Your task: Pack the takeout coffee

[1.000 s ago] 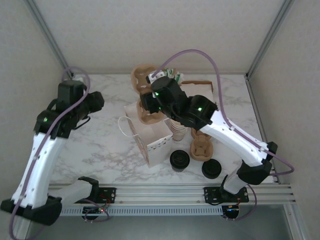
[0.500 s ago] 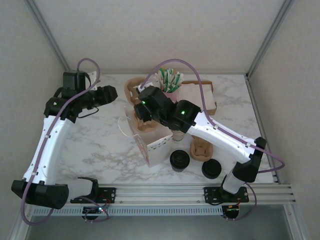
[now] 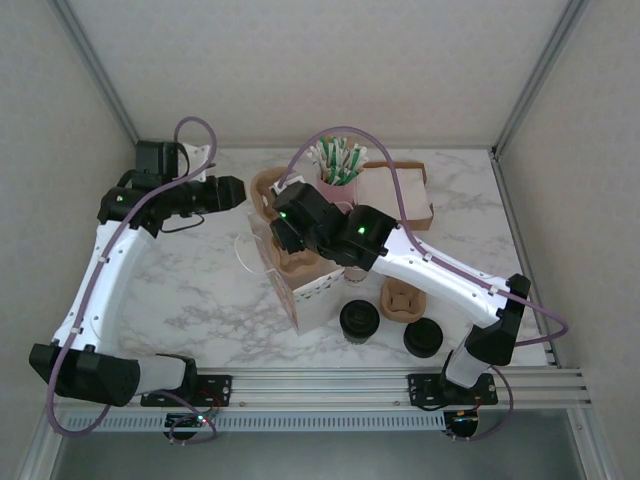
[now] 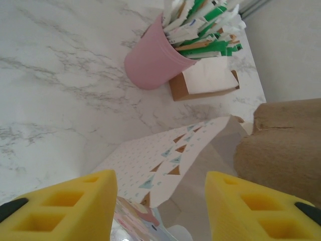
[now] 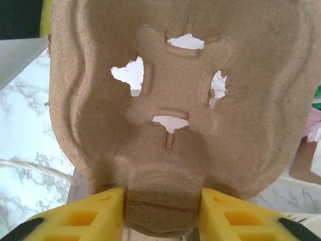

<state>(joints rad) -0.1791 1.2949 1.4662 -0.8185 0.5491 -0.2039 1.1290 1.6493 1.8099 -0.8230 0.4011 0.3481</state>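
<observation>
Evidently the step in hand is getting the pulp cup carrier into the white paper bag; no cup is loaded yet. The right gripper is clenched on the middle of the carrier, which hangs tilted over the bag's mouth. The takeout coffee stands on the marble table just in front of the bag, well apart from both grippers. The next move probably calls for lowering the carrier level past the rim so that it seats flat, without folding the paper wall.

The right arm stretches diagonally from its near-right base to the bag. The left arm runs up the left side, its forearm pointing right at the bag's far rim. The left gripper is released, its jaws spread above the patterned rim and gripping nothing.
</observation>
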